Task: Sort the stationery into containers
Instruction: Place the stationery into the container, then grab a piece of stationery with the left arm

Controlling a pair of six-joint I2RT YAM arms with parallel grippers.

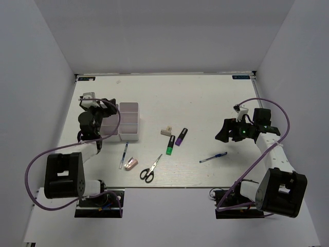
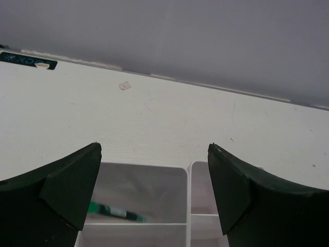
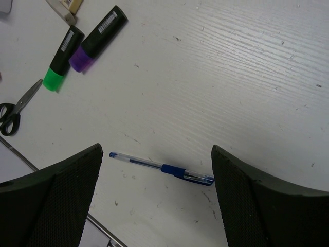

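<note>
The white tray [image 1: 129, 121] stands at the left of the table. My left gripper [image 1: 109, 106] hovers open over its left part. In the left wrist view the left gripper [image 2: 154, 154] holds nothing, and a green pen-like item [image 2: 110, 211] lies in a tray [image 2: 187, 172] compartment below it. My right gripper [image 1: 229, 131] is open above a blue pen [image 3: 164, 169], which lies on the table below the spread fingers of the right gripper [image 3: 157, 154], toward the near edge. On the table lie the green highlighter [image 1: 170, 145], purple highlighter [image 1: 181, 137], beige block [image 1: 166, 131], scissors [image 1: 149, 170], pink block [image 1: 132, 163] and a second blue pen [image 1: 125, 153].
White walls close in the table at the back and on both sides. The arm bases [image 1: 97, 198] sit at the near edge, with purple cables looping beside them. A metal edge [image 3: 97, 226] shows at the bottom left of the right wrist view.
</note>
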